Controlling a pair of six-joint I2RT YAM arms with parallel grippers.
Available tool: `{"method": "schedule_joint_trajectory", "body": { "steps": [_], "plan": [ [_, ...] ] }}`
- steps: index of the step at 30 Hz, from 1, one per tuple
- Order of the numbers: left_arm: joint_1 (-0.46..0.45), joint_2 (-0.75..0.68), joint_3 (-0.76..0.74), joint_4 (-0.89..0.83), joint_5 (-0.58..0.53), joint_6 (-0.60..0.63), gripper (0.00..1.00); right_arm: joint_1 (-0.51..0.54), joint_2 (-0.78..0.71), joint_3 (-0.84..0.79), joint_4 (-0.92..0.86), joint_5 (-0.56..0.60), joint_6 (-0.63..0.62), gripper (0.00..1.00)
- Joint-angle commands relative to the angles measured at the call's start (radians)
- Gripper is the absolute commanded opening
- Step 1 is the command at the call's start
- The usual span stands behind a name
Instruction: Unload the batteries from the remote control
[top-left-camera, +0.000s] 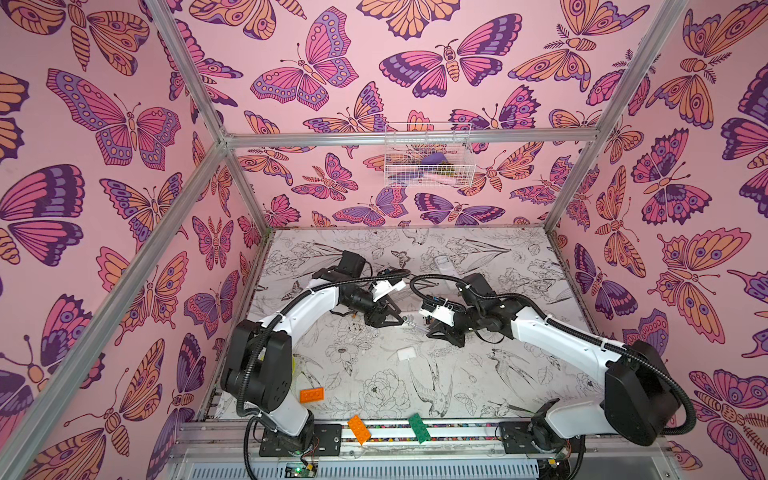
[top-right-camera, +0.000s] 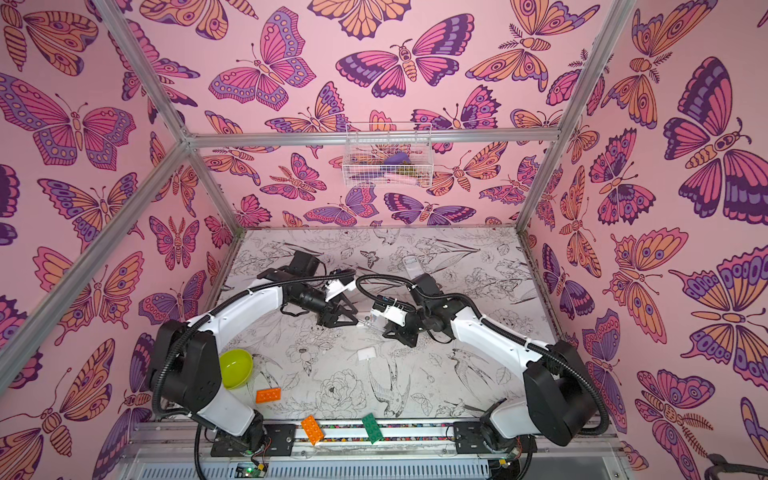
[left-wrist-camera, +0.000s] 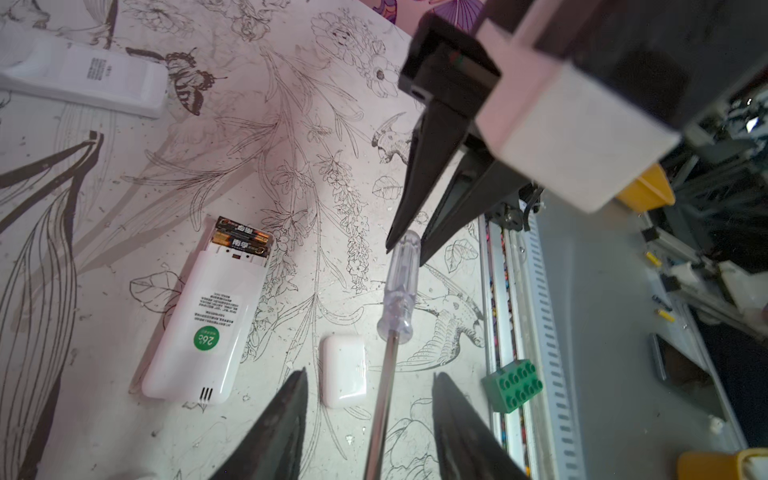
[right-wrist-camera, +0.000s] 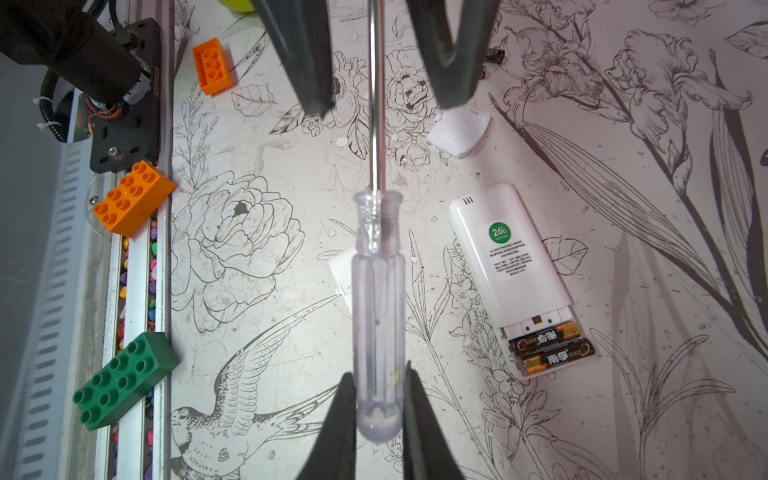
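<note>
Handing over screwdriver (right-wrist-camera: 378, 291), I reckon — right hand (right-wrist-camera: 379, 388) clenched on clear handle's end, left hand (left-wrist-camera: 370, 374) released, fingers (left-wrist-camera: 282, 428) straddling bare shaft, no contact. Tool wanted for prying, I'd guess: two batteries (left-wrist-camera: 243, 241) seated in open bay of remote (left-wrist-camera: 195, 324), back-up on surface (left-wrist-camera: 124, 187) — cover (left-wrist-camera: 344, 371) off, beside it.

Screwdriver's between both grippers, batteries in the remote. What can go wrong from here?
1. The right gripper pinches only the rounded end of the clear-handled metal screwdriver, so it could pivot or slip.
2. The left gripper has its jaws apart around the thin shaft; a release now would likely drop it.
3. Two black-and-gold batteries sit snug, and prying may skid the unheld white plastic remote.
</note>
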Motion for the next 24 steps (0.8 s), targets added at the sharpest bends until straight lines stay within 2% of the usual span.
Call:
{"method": "schedule_joint_trajectory", "body": {
  "steps": [1,3,6,9,12,15,17,20,22,23,24],
  "plan": [
    [-0.006,0.014,0.004,-0.025,0.008,0.022,0.38,-0.014,-0.033,0.015,0.028,-0.049,0.012,0.06],
    [-0.014,0.013,0.003,-0.023,0.011,0.038,0.27,-0.019,-0.038,0.002,0.047,-0.05,0.018,0.06],
    [-0.014,0.013,0.019,-0.026,0.01,0.009,0.0,-0.023,-0.034,0.021,0.012,-0.049,0.011,0.06],
    [-0.014,0.013,0.026,-0.028,0.029,0.013,0.0,-0.032,-0.058,-0.01,0.052,-0.051,0.035,0.14],
    [-0.009,0.004,0.027,-0.029,0.046,0.009,0.0,-0.047,-0.09,-0.039,0.08,-0.039,0.071,0.29],
    [0.016,-0.005,0.032,-0.027,0.081,-0.01,0.0,-0.057,-0.154,-0.078,0.114,-0.022,0.119,0.52],
    [0.025,-0.01,0.034,-0.023,0.086,-0.006,0.0,-0.088,-0.218,-0.148,0.21,-0.024,0.195,0.64],
    [0.045,-0.018,0.045,-0.021,0.11,-0.036,0.0,-0.137,-0.304,-0.23,0.344,0.005,0.341,0.66],
    [0.062,-0.025,0.044,0.001,0.146,-0.071,0.0,-0.154,-0.358,-0.272,0.42,0.032,0.447,0.72],
    [0.067,-0.03,0.04,0.021,0.156,-0.094,0.0,-0.157,-0.375,-0.297,0.461,0.057,0.497,0.83],
    [0.073,-0.033,0.035,0.047,0.17,-0.128,0.0,-0.157,-0.389,-0.324,0.514,0.096,0.567,1.0]
  ]
}}
